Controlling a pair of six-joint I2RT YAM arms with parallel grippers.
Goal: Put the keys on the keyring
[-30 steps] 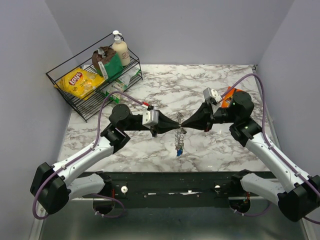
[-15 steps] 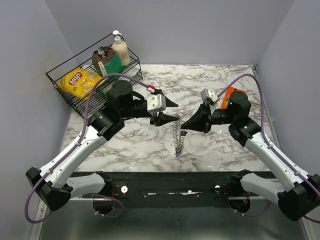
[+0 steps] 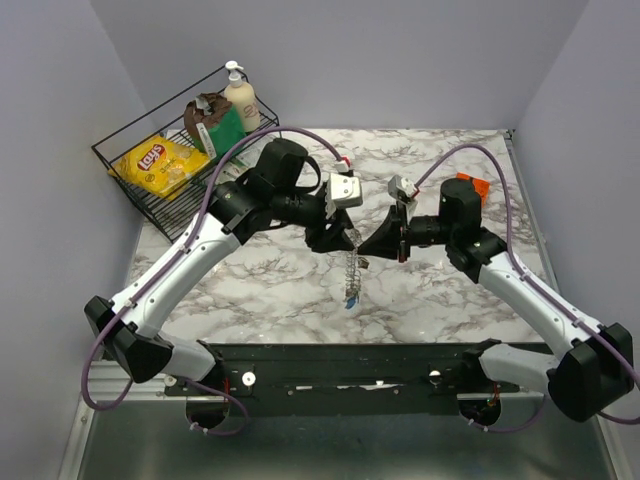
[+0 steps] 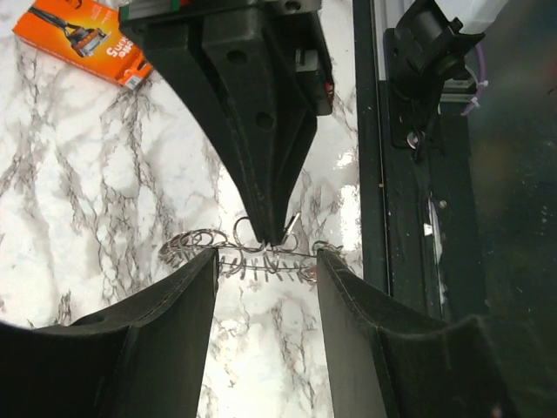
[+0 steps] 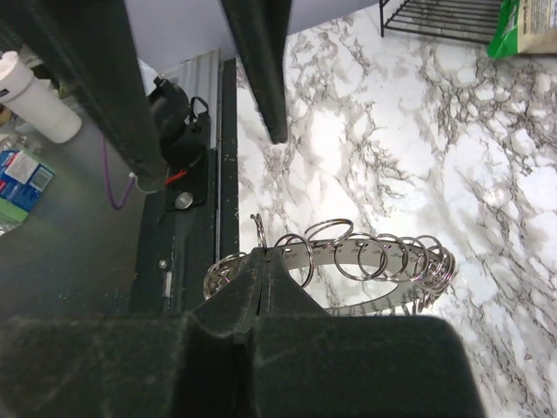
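The left tool (image 4: pixel 265 259) has turned, and its jaws now stand apart on either side of the keyring (image 4: pixel 196 248), which the right tool (image 5: pixel 261 261) clamps tight above the tabletop (image 3: pixel 420 300), a blue key (image 3: pixel 350 299) seemingly dangling beneath.

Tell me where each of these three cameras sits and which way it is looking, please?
Top external: high behind the bases, looking down on the marble table; the left arm and right arm show.
Left wrist: on the left arm, looking down past its own left gripper, whose two spread fingers show.
Right wrist: on the right arm, looking along its own right gripper, whose closed fingers show.
Shared: all three show the keyring.
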